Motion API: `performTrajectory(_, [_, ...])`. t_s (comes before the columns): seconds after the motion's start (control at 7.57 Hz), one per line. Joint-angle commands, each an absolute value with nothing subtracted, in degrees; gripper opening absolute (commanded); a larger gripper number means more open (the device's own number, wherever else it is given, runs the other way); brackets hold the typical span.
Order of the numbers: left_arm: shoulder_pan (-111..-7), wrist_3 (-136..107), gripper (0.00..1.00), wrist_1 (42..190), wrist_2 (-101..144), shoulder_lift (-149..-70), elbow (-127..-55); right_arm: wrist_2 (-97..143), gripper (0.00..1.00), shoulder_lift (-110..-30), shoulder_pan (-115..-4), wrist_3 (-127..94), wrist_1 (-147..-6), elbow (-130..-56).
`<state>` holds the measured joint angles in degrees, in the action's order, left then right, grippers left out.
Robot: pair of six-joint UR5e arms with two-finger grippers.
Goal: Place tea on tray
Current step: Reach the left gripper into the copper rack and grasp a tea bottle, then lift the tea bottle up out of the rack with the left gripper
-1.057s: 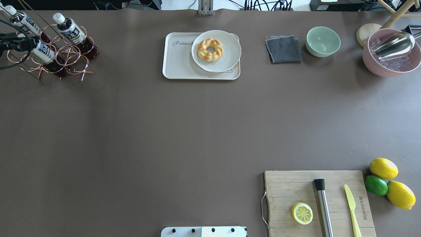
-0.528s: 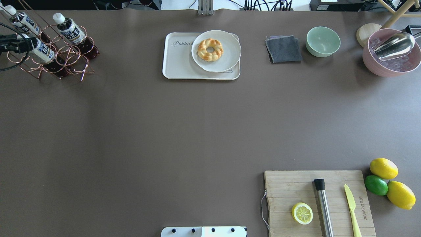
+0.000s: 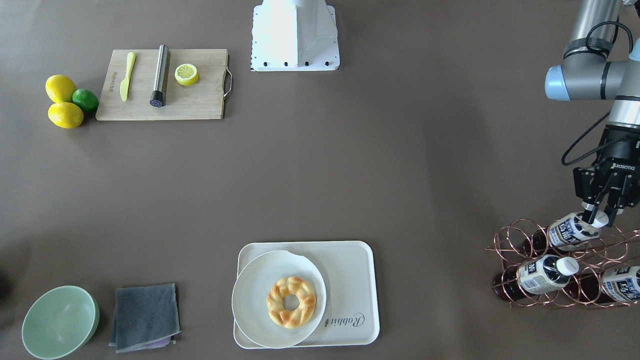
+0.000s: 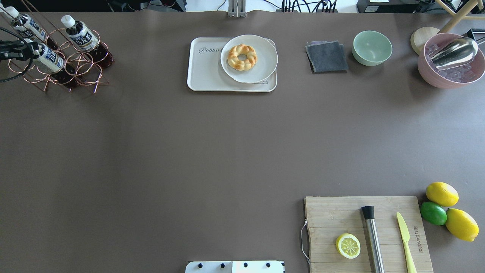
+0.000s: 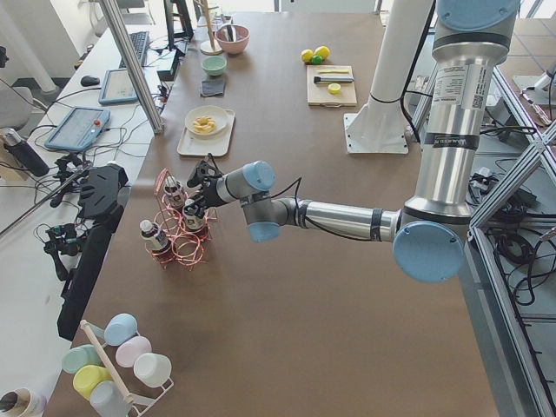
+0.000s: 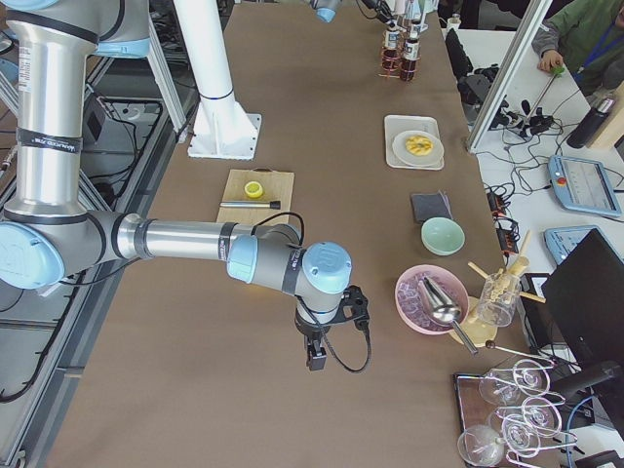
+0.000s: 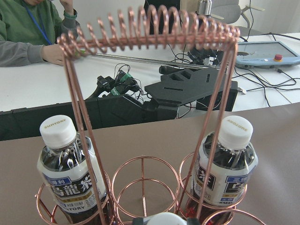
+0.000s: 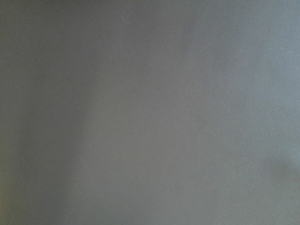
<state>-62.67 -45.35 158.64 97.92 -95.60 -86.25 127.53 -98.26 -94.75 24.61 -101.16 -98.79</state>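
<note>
Three tea bottles lean in a copper wire rack point(image 4: 81, 62) at the table's far left corner. My left gripper point(image 3: 597, 216) is shut on the white cap of the nearest tea bottle point(image 3: 570, 230), and that cap point(image 7: 164, 219) peeks in at the bottom edge of the left wrist view. The other two bottles point(image 4: 81, 36) point(image 4: 28, 26) stay in their rings. The cream tray point(image 4: 206, 76) lies at the far middle, its right half under a round plate point(image 4: 261, 62) with a braided pastry point(image 4: 242, 57). My right gripper point(image 6: 315, 361) hangs low over bare table; I cannot tell its state.
A grey cloth point(image 4: 326, 57), a green bowl point(image 4: 372, 47) and a pink bowl point(image 4: 451, 79) with a metal scoop stand far right. A cutting board point(image 4: 329, 212) with a lemon half, a steel muddler and a knife lies near right, beside whole citrus point(image 4: 441, 193).
My left gripper has closed on the cap of the nearest bottle. Nothing else has moved.
</note>
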Motion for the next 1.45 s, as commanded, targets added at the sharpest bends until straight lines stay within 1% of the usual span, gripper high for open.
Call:
performTrajectory(0.0, [-63.2,-45.3,0.0,157.9,98.9,-95.3,-88.9,127.5,1.0,-98.3,-94.7,24.6,-101.2,-98.8])
performTrajectory(0.26, [-66.9,-45.3,0.0,155.1,103.6,-94.8,-91.6,127.5,1.0,-98.3,-94.7,24.6,-101.2,-98.8])
performTrajectory(0.66, [-75.0,-44.7,0.0,145.1,112.7,-95.2,-99.8,127.5,1.0,-98.3,-94.7,24.6,-101.3,-98.7])
performTrajectory(0.92, [-79.2,-44.7,0.0,137.0,118.7,-96.8,-105.8,127.5,1.0,-98.4,-94.7,24.6,-101.2,-98.8])
performTrajectory(1.19, [-79.3,-44.8,0.0,124.3,118.7,-98.5,-114.7,127.5,1.0,-98.5,-94.7,24.6,-101.2,-98.8])
performTrajectory(1.32, [-79.0,-45.3,0.0,119.7,118.6,-100.6,-117.1,127.5,1.0,-98.5,-94.7,24.6,-101.2,-98.8])
